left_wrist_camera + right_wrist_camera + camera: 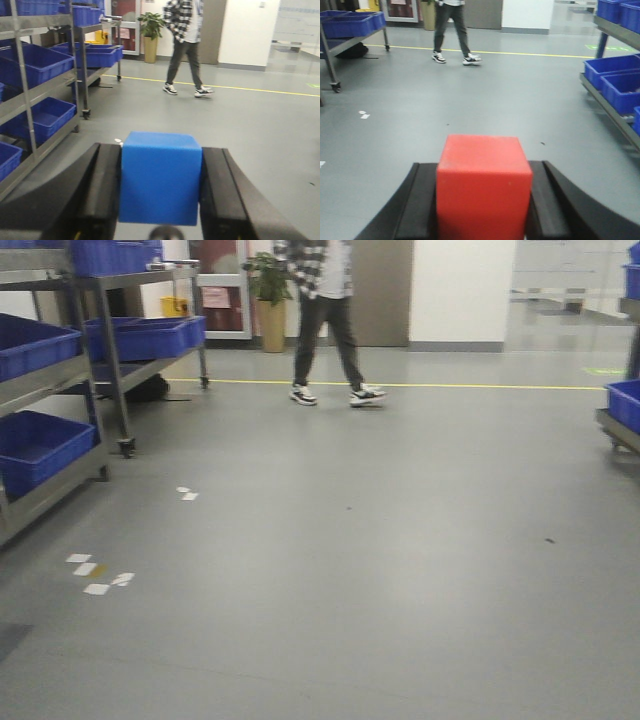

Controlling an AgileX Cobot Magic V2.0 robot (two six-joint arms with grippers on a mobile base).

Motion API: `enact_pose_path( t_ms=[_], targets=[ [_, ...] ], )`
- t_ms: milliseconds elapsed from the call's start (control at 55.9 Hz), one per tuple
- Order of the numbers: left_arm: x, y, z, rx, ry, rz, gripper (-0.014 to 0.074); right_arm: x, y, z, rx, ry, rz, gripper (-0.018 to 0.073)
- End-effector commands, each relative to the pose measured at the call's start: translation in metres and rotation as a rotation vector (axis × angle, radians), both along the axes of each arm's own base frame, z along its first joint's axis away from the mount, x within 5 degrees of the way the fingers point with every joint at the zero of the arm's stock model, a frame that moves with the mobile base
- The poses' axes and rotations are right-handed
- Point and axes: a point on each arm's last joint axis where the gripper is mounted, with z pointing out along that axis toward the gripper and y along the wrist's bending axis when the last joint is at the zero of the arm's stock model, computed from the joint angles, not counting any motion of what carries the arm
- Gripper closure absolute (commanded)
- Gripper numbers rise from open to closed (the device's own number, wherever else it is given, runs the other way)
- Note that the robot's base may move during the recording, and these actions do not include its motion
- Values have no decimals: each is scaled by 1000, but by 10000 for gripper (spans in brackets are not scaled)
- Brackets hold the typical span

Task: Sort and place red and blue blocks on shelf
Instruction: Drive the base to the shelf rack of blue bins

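Beside the shelf holding bins, left fingers clamp blue block, right fingers red block.

Person, potted plant, blue bins, yellow line

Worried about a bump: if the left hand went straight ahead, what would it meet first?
Nothing near: past the left hand and its blue block lies bare floor. The walking person is roughly in line, far off; depth unclear.
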Motion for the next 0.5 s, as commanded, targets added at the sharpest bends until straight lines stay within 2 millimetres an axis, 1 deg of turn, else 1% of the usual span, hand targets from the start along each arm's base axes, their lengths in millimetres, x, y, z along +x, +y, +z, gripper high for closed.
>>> enact_pose_path(
  t_ms=[0, 483],
  targets=[
    [0, 1, 18, -8, -109, 13, 299, 0, 0, 17, -13, -107, -2, 186],
    [0, 1, 18, -8, -109, 13, 299, 0, 0, 17, -13, -107, -2, 186]
  ],
)
